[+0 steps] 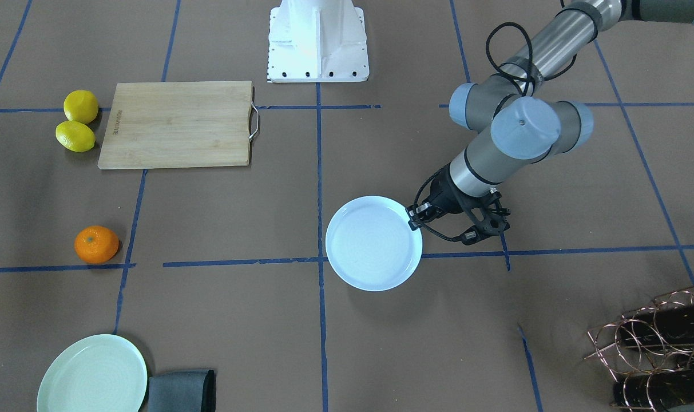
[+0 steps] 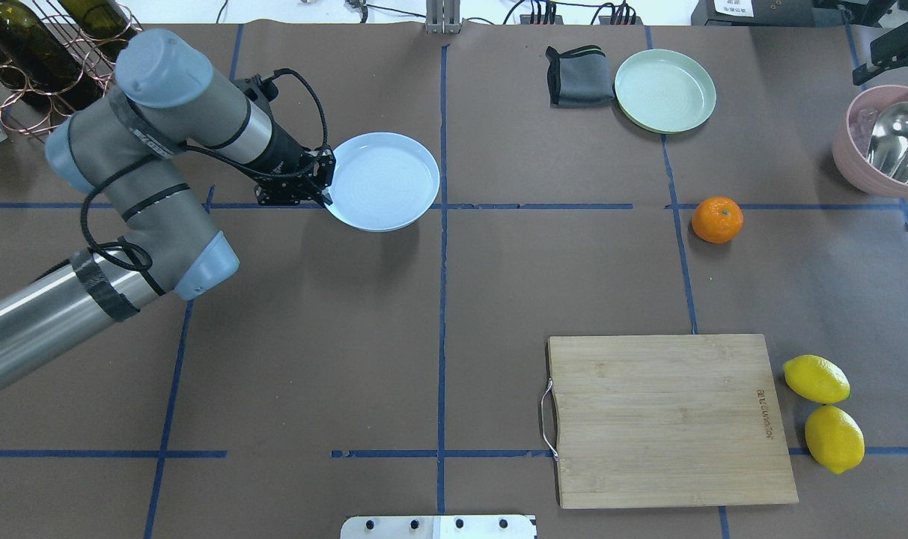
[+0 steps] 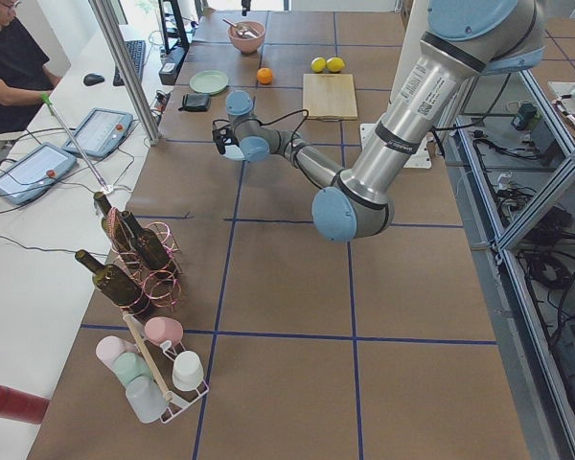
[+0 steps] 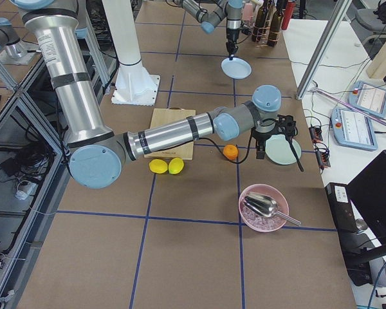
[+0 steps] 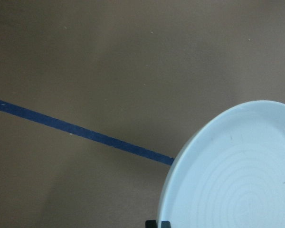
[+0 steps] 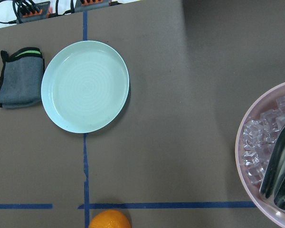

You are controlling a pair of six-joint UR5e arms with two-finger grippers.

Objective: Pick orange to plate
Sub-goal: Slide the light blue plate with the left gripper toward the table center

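Rim of the round pale-blue glossy plate (image 2: 382,180) sits pinched in my left gripper (image 2: 328,183); keep it level, moving slowly.

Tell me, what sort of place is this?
Likely a robotics test lab: a robot arm over a papered table marked with blue tape lines, an operator beside tablets, and kitchen props like an orange and plate.

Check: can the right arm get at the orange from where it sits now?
Probably yes. The right gripper hangs above the table close by the orange, which lies alone on bare paper; the green plate and ice bowl stand well apart from it.
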